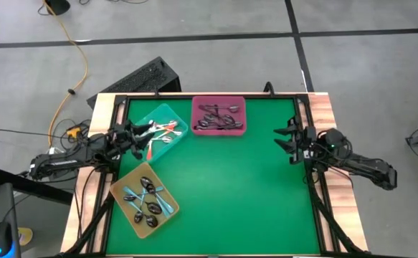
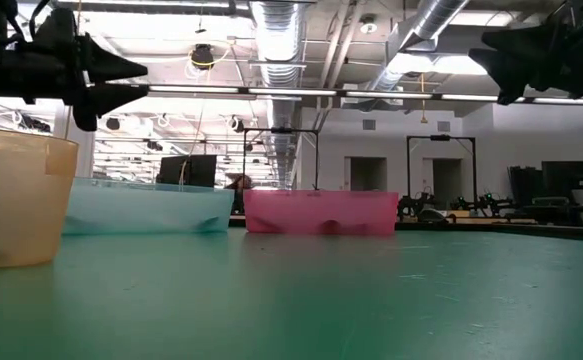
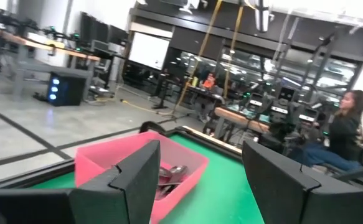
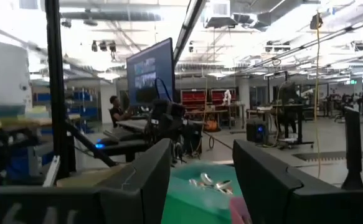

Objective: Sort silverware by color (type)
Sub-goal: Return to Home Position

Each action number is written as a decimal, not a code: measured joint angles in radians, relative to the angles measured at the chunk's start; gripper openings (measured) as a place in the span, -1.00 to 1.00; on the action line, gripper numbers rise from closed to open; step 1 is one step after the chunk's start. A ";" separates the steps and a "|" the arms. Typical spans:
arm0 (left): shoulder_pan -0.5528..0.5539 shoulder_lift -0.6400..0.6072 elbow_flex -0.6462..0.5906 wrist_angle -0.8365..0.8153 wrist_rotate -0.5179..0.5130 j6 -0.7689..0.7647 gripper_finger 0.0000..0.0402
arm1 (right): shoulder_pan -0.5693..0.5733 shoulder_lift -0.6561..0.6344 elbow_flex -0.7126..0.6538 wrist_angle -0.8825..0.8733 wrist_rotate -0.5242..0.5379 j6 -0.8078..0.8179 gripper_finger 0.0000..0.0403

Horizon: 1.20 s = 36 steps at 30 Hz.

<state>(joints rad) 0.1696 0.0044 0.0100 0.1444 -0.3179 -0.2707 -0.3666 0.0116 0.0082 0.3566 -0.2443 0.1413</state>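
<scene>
The silverware lies in three trays on the green table. Spoons with orange-red handles [image 1: 163, 136] are in the teal tray [image 1: 171, 113]. Dark spoons [image 1: 219, 116] fill the pink tray [image 1: 240, 107], which the left wrist view also shows [image 3: 106, 158]. Spoons with light blue handles [image 1: 148, 199] lie in the yellow tray [image 1: 122, 188]. My left gripper [image 1: 141, 133] [image 3: 200, 155] stands open, raised over the teal tray's left corner, holding nothing. My right gripper [image 1: 283, 139] [image 4: 201, 155] is open and raised at the table's right edge, also holding nothing.
Bare green table [image 1: 252, 193] stretches across the middle and right. Wooden rails [image 1: 330, 122] and black frame bars border the table. A black device [image 1: 143, 79] sits on the floor past the far left corner. A person [image 3: 346, 130] sits well beyond the table.
</scene>
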 joint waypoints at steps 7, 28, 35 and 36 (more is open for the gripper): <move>0.000 0.000 -0.001 -0.019 -0.088 -0.005 0.05 | -0.001 0.000 -0.001 -0.031 0.009 0.068 0.00; 0.000 0.009 0.003 -0.085 -0.047 -0.042 0.05 | -0.001 0.001 -0.002 -0.290 0.008 0.070 0.00; 0.000 0.009 0.004 -0.087 -0.047 -0.040 0.05 | -0.001 0.002 -0.002 -0.296 0.008 0.070 0.00; 0.000 0.009 0.004 -0.087 -0.047 -0.040 0.05 | -0.001 0.002 -0.002 -0.297 0.008 0.070 0.00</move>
<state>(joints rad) 0.1696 0.0132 0.0135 0.0578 -0.3653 -0.3107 -0.3672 0.0135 0.0067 0.0598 -0.2364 0.2111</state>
